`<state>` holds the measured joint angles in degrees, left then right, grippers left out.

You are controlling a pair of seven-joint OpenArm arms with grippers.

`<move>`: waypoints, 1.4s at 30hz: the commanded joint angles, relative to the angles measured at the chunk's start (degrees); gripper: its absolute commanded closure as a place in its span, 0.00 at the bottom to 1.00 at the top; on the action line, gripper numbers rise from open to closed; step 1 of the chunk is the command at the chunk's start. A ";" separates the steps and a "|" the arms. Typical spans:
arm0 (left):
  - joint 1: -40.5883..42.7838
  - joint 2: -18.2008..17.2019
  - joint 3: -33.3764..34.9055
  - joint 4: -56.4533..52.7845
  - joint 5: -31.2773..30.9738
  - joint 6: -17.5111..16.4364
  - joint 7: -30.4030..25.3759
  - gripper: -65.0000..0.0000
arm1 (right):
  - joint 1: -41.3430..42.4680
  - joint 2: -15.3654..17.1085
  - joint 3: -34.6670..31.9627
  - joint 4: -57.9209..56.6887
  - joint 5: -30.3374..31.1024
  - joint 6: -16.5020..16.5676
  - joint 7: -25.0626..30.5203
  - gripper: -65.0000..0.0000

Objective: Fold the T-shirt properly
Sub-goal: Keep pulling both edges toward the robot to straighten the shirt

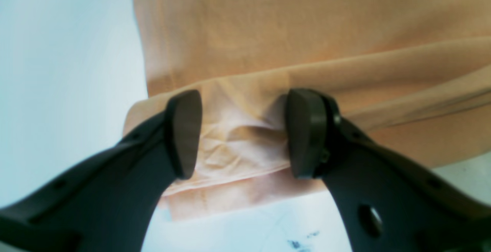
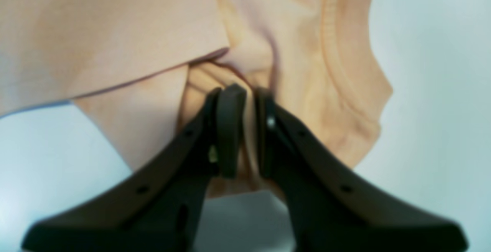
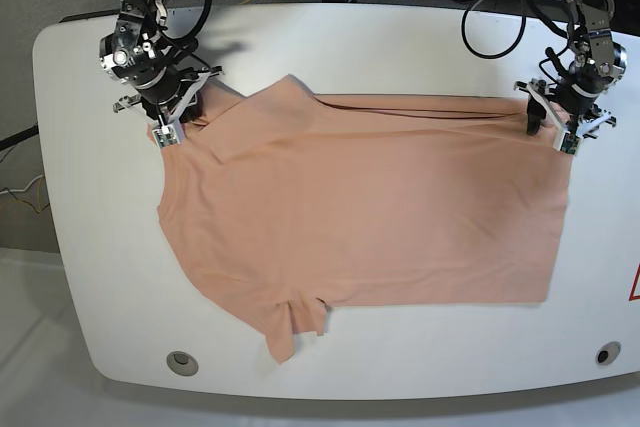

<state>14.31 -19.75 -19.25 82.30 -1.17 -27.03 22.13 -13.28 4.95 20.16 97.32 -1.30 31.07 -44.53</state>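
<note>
While the T-shirt (image 3: 370, 207) lies spread across the white tabletop (image 3: 400, 37), I read the fold as barely started: only its far long edge looks doubled over into a narrow band, the near sleeve (image 3: 290, 322) is out flat, and the main folds are left. My right tool (image 2: 241, 129) sits raised at the far neck-end corner, jaws pinched on a bunch of fabric. My left tool (image 1: 241, 133) is over the far hem corner, jaws apart, straddling creased cloth but not clamping it. Both arms reach in from the far side.

Bare table (image 3: 330, 37) behind T-shirt (image 3: 370, 207); cables (image 3: 490, 17) intrude.
</note>
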 commanded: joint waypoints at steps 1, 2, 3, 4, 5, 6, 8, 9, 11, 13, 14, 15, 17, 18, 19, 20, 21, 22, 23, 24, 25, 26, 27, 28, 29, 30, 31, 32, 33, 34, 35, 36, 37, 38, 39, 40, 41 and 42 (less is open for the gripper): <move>0.86 -0.69 -0.32 -0.68 5.08 1.14 5.43 0.49 | -1.01 0.37 0.19 0.04 -4.72 -0.61 -5.44 0.87; 0.77 -0.60 -0.32 -0.50 5.08 1.14 5.43 0.49 | -1.01 0.37 0.19 0.13 -4.72 -0.61 -5.44 0.87; 0.77 -0.52 -0.23 -0.50 5.08 1.14 5.43 0.49 | -1.01 0.37 0.19 0.13 -4.72 -0.61 -5.44 0.87; 0.68 -0.43 -0.23 -0.41 5.08 1.14 5.43 0.49 | -1.10 0.28 0.19 0.13 -4.72 -0.61 -5.44 0.87; 0.68 0.01 -0.23 -0.41 5.08 1.14 5.43 0.49 | -1.10 0.28 0.19 0.13 -4.72 -0.61 -5.44 0.87; 0.68 0.54 -0.14 -0.41 5.08 1.14 5.43 0.49 | -1.18 0.28 0.28 0.13 -4.72 -0.61 -5.44 0.87; 0.68 1.51 -0.14 -0.32 5.17 1.14 5.43 0.49 | -2.06 0.37 0.45 0.04 -4.72 -0.61 -5.44 0.87; 0.68 1.77 -0.14 -0.32 5.17 1.14 5.43 0.49 | -2.41 0.46 0.45 0.04 -4.72 -0.61 -5.44 0.87; 0.77 1.95 -0.14 -0.32 5.26 1.14 5.43 0.49 | -3.29 0.54 0.45 0.13 -4.72 -0.61 -5.44 0.87; 1.04 2.39 -0.23 -0.32 5.26 1.14 5.52 0.49 | -3.73 0.63 0.54 0.22 -4.72 -0.61 -5.44 0.87; 1.30 2.74 -0.23 -0.41 5.26 1.14 5.52 0.49 | -3.82 0.63 0.54 0.22 -4.72 -0.61 -5.44 0.87; 2.18 3.18 -0.32 -0.41 5.26 1.14 5.52 0.49 | -4.26 0.72 0.54 0.22 -4.72 -0.61 -5.44 0.87; 3.67 3.79 -0.32 -0.32 5.26 1.14 5.52 0.49 | -5.05 0.72 0.54 0.22 -4.72 -0.61 -5.44 0.87; 4.29 3.88 -0.32 -0.32 5.17 1.14 5.52 0.49 | -5.49 0.72 0.54 0.22 -4.72 -0.61 -5.44 0.87; 4.90 3.88 -0.32 -0.32 5.17 1.14 5.52 0.49 | -5.84 0.63 0.54 0.22 -4.72 -0.61 -5.44 0.87; 5.26 3.97 -0.32 -0.32 5.17 1.14 5.52 0.49 | -6.02 0.63 0.54 0.22 -4.72 -0.61 -5.36 0.87; 5.87 4.06 -0.32 -0.32 5.17 1.14 5.52 0.49 | -6.37 0.54 0.54 0.22 -4.72 -0.52 -5.36 0.87; 6.40 4.41 -0.32 -0.32 5.17 1.14 5.52 0.49 | -6.72 0.54 0.54 0.22 -4.72 -0.52 -5.36 0.87; 6.84 4.93 -0.32 -0.32 5.17 1.14 5.34 0.49 | -6.90 0.54 0.54 0.22 -4.72 -0.52 -5.36 0.87; 7.28 5.55 -0.32 -0.32 5.17 1.14 5.34 0.49 | -7.16 0.54 0.54 0.22 -4.72 -0.52 -5.36 0.87; 7.54 5.81 -0.32 -0.32 5.17 1.14 5.34 0.49 | -7.43 0.54 0.54 0.22 -4.72 -0.52 -5.36 0.87; 7.89 5.81 -0.32 -0.32 5.17 1.14 5.43 0.49 | -7.60 0.54 0.63 0.22 -4.72 -0.52 -5.36 0.87; 8.24 5.90 -0.32 -0.32 5.17 1.14 5.43 0.49 | -7.95 0.54 0.63 0.22 -4.72 -0.52 -5.27 0.87; 8.60 5.90 -0.32 -0.32 5.17 1.14 5.43 0.49 | -8.04 0.54 0.63 0.22 -4.72 -0.52 -5.27 0.87; 9.12 5.99 -0.32 -0.41 5.17 1.14 5.43 0.49 | -8.22 0.63 0.63 0.22 -4.72 -0.52 -5.27 0.87; 9.74 5.99 -0.32 -0.41 5.17 1.14 5.43 0.49 | -8.57 0.72 0.63 0.22 -4.72 -0.52 -5.27 0.87; 10.27 5.99 -0.32 -0.41 5.08 1.14 5.43 0.49 | -8.83 0.72 0.63 0.22 -4.72 -0.52 -5.27 0.87; 11.06 6.08 -0.32 -0.41 4.99 1.14 5.43 0.49 | -9.10 0.81 0.63 0.22 -4.72 -0.52 -5.27 0.87; 11.41 6.08 -0.32 -0.41 4.91 1.14 5.43 0.49 | -9.36 0.81 0.72 0.22 -4.72 -0.52 -5.27 0.87; 11.76 6.17 -0.32 -0.32 4.91 1.14 5.43 0.49 | -9.62 0.81 0.89 0.22 -4.72 -0.52 -5.27 0.87; 12.11 6.69 -0.32 -0.32 4.91 1.14 5.34 0.49 | -9.89 0.81 1.68 0.22 -4.72 -0.52 -5.27 0.87; 12.38 7.13 -0.32 -0.32 4.91 1.14 5.34 0.49 | -10.06 0.81 2.56 0.22 -4.72 -0.52 -5.27 0.87; 12.82 7.75 -0.32 -0.32 4.99 1.14 5.34 0.49 | -10.33 0.81 4.06 0.22 -4.72 -0.52 -5.27 0.87; 12.99 8.01 -0.32 -0.32 5.08 1.14 5.34 0.49 | -10.33 0.63 4.85 0.22 -4.72 -0.52 -5.27 0.87; 13.52 8.28 -0.32 -0.32 5.08 1.14 5.43 0.49 | -10.41 0.63 5.99 0.22 -4.72 -0.52 -5.18 0.87; 13.96 8.45 -0.32 -0.32 5.08 1.14 5.43 0.49 | -10.59 0.63 6.87 0.22 -4.72 -0.52 -4.74 0.87; 14.22 8.45 -0.32 -0.32 5.08 1.14 5.43 0.49 | -10.77 0.63 7.49 0.13 -4.72 -0.43 -4.30 0.87; 14.66 8.63 -0.32 -0.32 5.08 1.14 5.43 0.49 | -11.38 0.63 8.10 0.13 -4.72 -0.43 -3.77 0.87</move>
<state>25.34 -12.27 -20.73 84.58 -4.62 -23.99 10.35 -22.22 5.08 27.03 99.02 1.87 32.08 -39.03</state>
